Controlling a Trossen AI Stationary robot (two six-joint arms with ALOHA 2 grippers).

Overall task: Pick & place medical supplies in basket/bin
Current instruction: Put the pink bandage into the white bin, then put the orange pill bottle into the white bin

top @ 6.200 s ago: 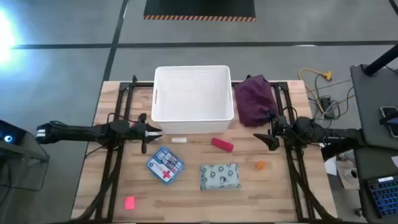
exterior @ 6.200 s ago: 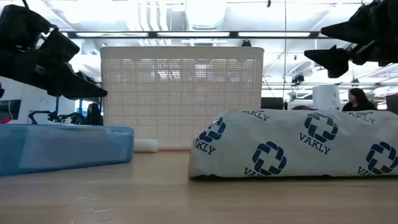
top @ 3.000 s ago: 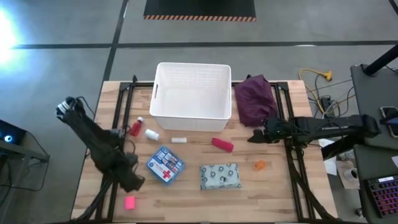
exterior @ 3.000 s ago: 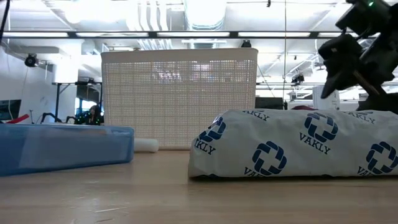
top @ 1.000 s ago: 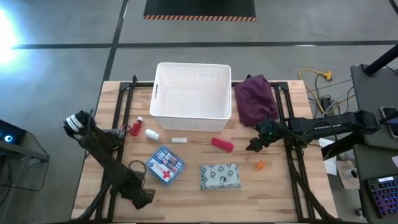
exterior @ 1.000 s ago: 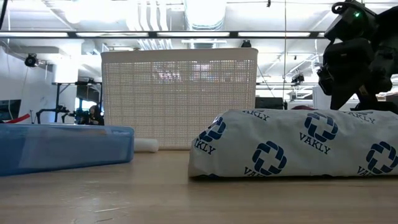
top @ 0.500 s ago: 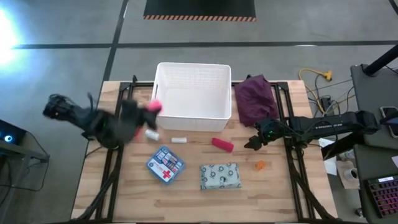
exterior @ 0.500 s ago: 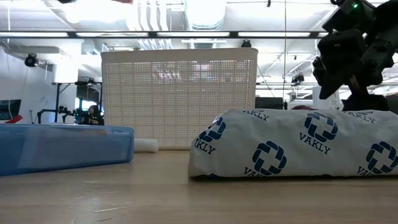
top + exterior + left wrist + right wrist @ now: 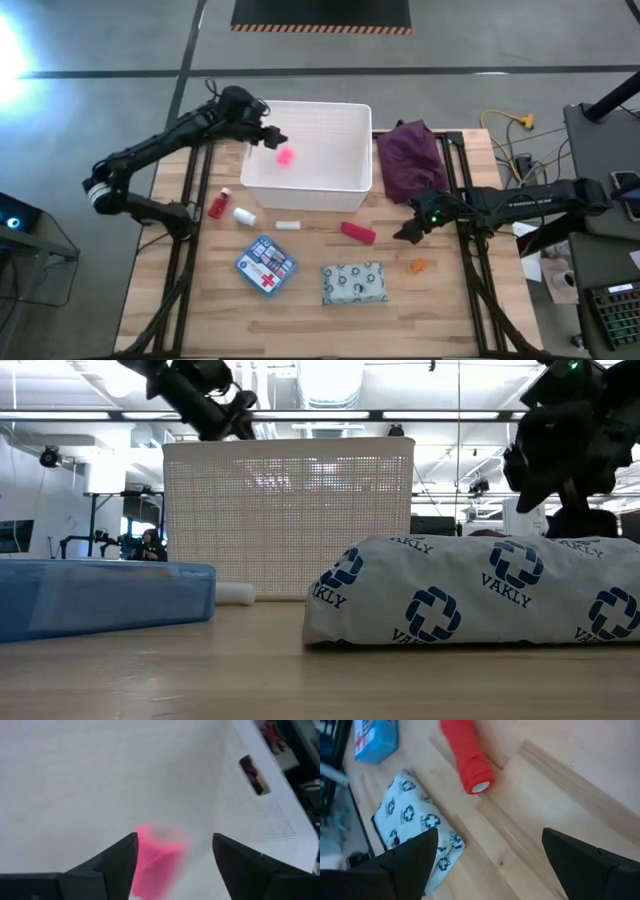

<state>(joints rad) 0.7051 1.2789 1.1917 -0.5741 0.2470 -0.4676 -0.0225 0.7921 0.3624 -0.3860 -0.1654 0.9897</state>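
— Left claw (image 9: 268, 135) up over the white basket (image 9: 310, 110), near its left wall, fingers spread apart. Pink piece (image 9: 285, 156) loose just past the fingertips, blurred in the wrist view, over the basket's floor.

— And the right claw (image 9: 405, 232)? Low above the worktop (image 9: 450, 310), right of the red roll (image 9: 357, 232), fingers wide, nothing between them.

— Everything else out on the wood: blue packet with red cross (image 9: 266, 267), pale green patterned pouch (image 9: 354, 284) beside it, orange piece (image 9: 418, 266) nearer the right claw.

— Small red bottle (image 9: 218, 205) and two white pieces (image 9: 243, 216) (image 9: 288, 225) in front of the basket. Dark purple cloth (image 9: 410, 160) bunched right of the basket.
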